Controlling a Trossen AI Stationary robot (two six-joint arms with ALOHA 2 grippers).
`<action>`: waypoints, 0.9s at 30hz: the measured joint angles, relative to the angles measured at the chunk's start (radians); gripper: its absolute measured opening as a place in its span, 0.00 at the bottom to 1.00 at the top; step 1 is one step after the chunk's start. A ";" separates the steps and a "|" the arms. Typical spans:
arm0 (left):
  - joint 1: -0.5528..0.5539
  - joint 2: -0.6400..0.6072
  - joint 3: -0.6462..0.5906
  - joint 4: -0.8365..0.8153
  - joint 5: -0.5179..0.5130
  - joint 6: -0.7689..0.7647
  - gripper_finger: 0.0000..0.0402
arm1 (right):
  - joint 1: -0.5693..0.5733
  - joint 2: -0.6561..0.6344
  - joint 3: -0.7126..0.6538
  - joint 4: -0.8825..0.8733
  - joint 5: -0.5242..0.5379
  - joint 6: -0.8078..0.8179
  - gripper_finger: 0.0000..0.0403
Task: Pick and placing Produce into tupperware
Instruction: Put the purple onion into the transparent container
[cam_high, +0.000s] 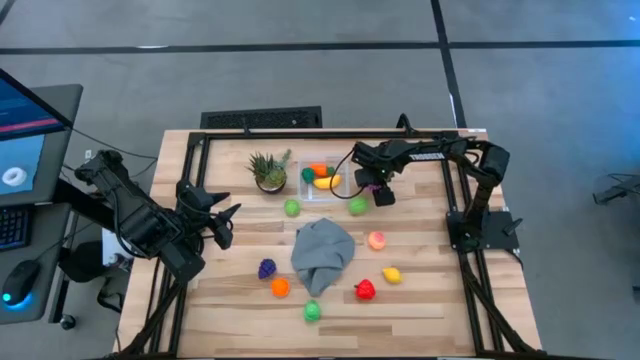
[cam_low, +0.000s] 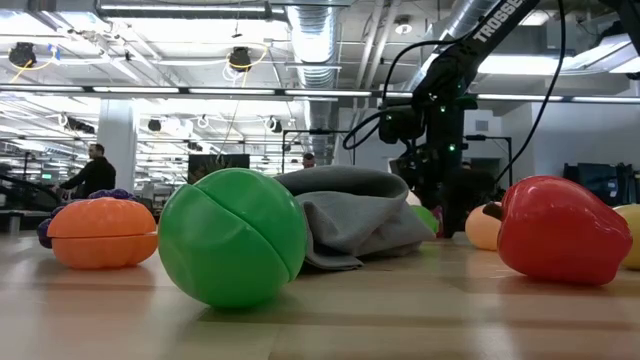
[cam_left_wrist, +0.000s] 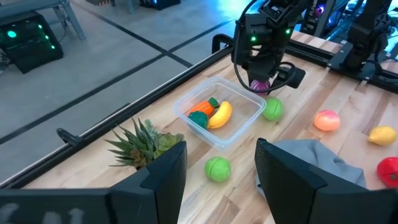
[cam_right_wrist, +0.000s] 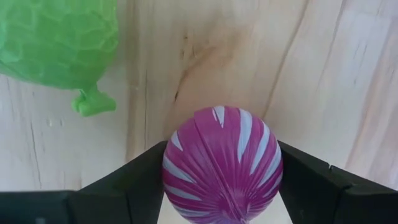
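Clamping a purple white-striped round toy, the right gripper is held beside the clear square plastic tupperware; left gripper, fingers apart, is parked well away from it.

My own two dark fingers stand apart, nothing between them. Ahead, the clear tupperware holds a yellow banana, an orange carrot and a green piece, with the spiky plant and a green ball nearer me. The right gripper hangs just beside the container's rim, clamping a purple piece; a second green fruit lies just this side of it, near the grey cloth.
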 joint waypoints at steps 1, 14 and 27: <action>0.000 0.000 0.000 0.000 0.000 0.001 0.45 | -0.003 -0.002 0.000 -0.005 -0.002 0.008 0.71; 0.000 0.000 0.000 -0.001 0.001 0.021 0.45 | -0.056 -0.074 -0.001 -0.047 -0.108 0.116 0.71; 0.000 0.000 0.000 -0.014 -0.014 0.056 0.45 | -0.123 -0.265 -0.001 -0.015 -0.309 0.261 0.71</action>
